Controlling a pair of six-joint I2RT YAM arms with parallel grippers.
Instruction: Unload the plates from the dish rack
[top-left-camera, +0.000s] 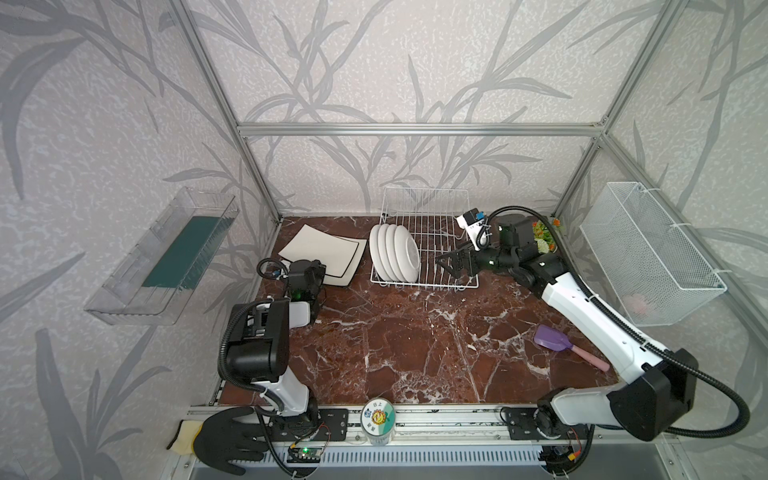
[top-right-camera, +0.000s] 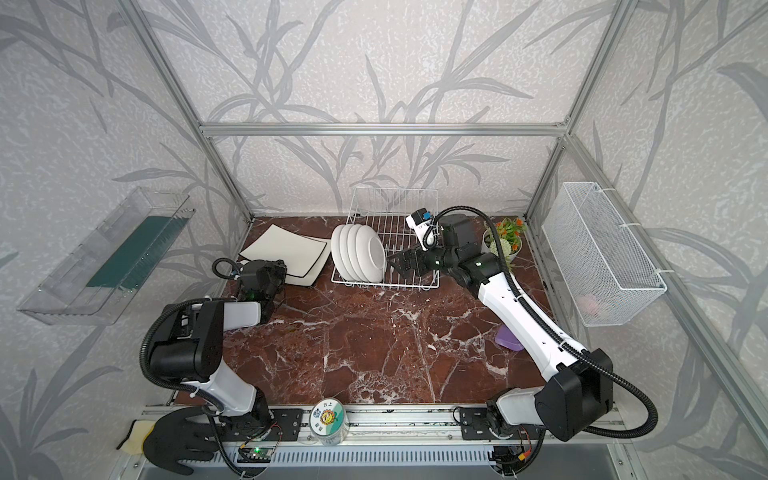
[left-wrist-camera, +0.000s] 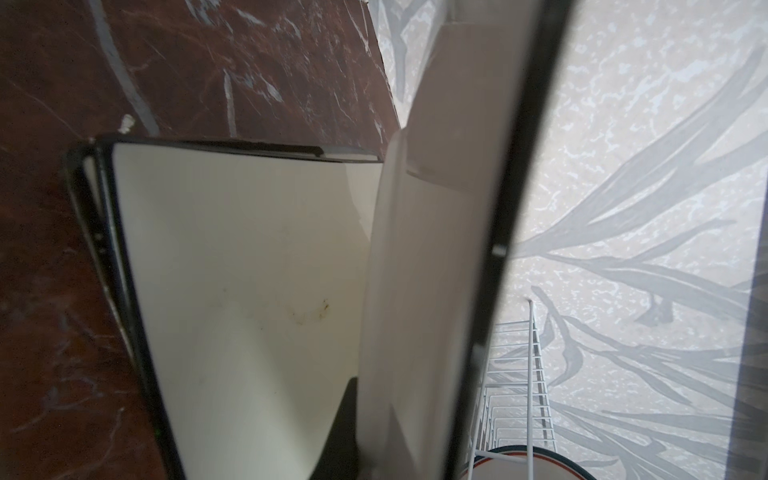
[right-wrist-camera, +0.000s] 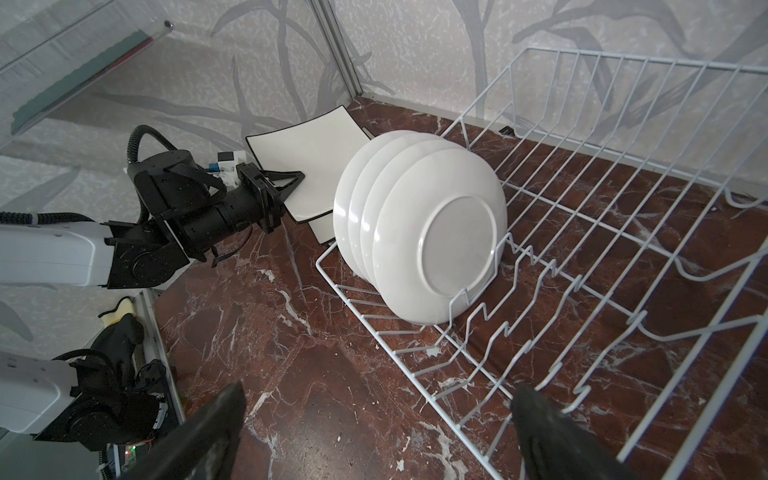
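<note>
the tabletop (top-left-camera: 415, 340) looks to you like polished red-brown marble with white veins, and it has a gloss. mid-frame, the dish rack (top-left-camera: 440, 232) is thin wire under a smooth white coating. the round plates (right-wrist-camera: 436, 232) in it carry a shiny white glaze. the square plates (top-left-camera: 320, 249) to their left are smooth cream with a black rim. at the left edge you see a clear plastic tray (top-left-camera: 137, 266), and at the right a white fine-mesh basket (top-left-camera: 648, 257). the scoop (top-left-camera: 548, 336) at lower right looks like purple plastic. the frame bars (top-left-camera: 415, 129) are brushed metal, and the walls (top-left-camera: 374, 62) look rough-textured.
</note>
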